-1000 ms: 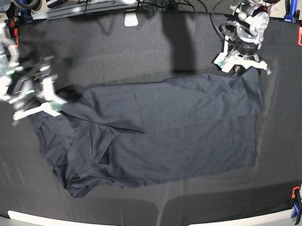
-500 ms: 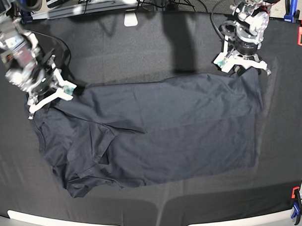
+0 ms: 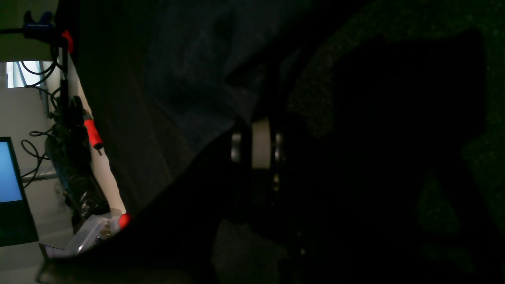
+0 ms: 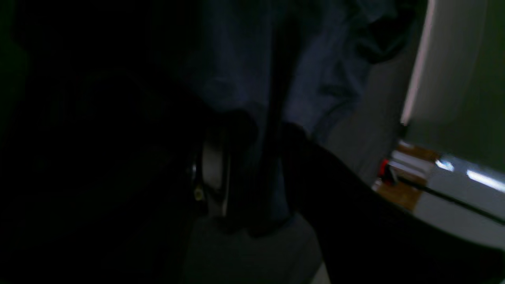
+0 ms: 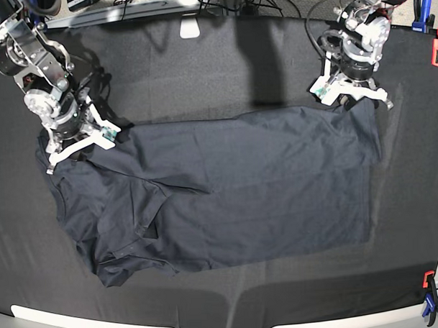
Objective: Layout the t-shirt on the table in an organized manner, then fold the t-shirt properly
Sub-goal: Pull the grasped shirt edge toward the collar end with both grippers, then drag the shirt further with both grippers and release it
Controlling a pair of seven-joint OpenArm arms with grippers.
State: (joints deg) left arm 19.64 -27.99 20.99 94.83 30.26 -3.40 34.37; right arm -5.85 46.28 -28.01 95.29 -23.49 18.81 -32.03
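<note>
The dark navy short-sleeved t-shirt of thin smooth fabric (image 5: 220, 193) is spread across the middle of the wide table with the black matte cloth top (image 5: 216, 70), with its hem side toward the base view's right and its collar end bunched and creased at the lower left. The far and right edges are fairly straight; the near left corner is rumpled.

The left gripper (image 5: 350, 95) is set at the shirt's far right corner, at the very edge of the fabric. In the left wrist view dark cloth (image 3: 177, 98) is seen lying against the fingers, but whether the jaws are closed on it cannot be told (the picture is very dark).

The right gripper (image 5: 78, 140) is placed at the shirt's far left corner, with its white fingers (image 5: 96, 136) splayed over the fabric edge. In the right wrist view folds of cloth (image 4: 252, 79) are seen just beside the fingers; a grip cannot be confirmed.

Bare black cloth is left open behind the shirt, along the near edge, and to the right. A red and blue clamp (image 5: 429, 293) is fixed at the near right corner.
</note>
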